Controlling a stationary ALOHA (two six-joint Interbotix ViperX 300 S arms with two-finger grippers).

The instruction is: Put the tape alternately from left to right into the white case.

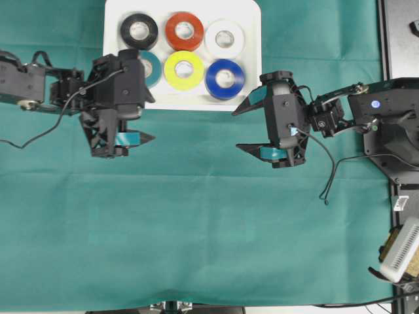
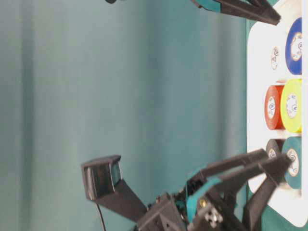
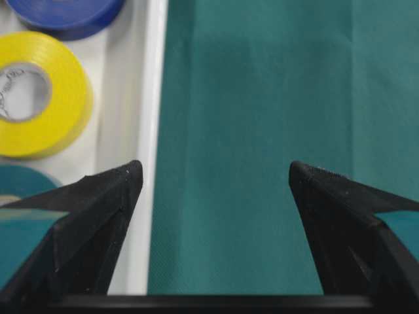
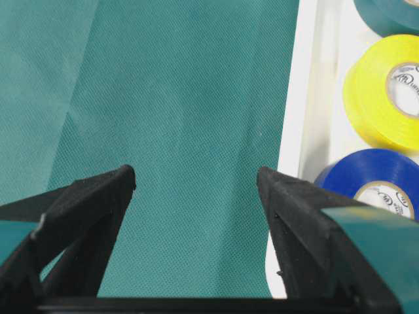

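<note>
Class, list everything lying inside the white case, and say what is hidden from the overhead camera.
Inside the white case: black, red, white, yellow, blue and teal rolls. The left gripper arm covers part of teal.

Tabletop cloth [image 4: 183,98]: matt green, fine woven texture. Case [image 3: 150,98]: smooth glossy white plastic. Yellow tape [image 4: 380,98]: smooth, slightly shiny.

Overhead looks down; wrist views close, sharing yellow roll [image 3: 40,103].

The lower half of the green cloth-covered surface [image 1: 196,242] lies open; at upper centre, six tape rolls fill the shallow white plastic tray [image 1: 252,19].
</note>
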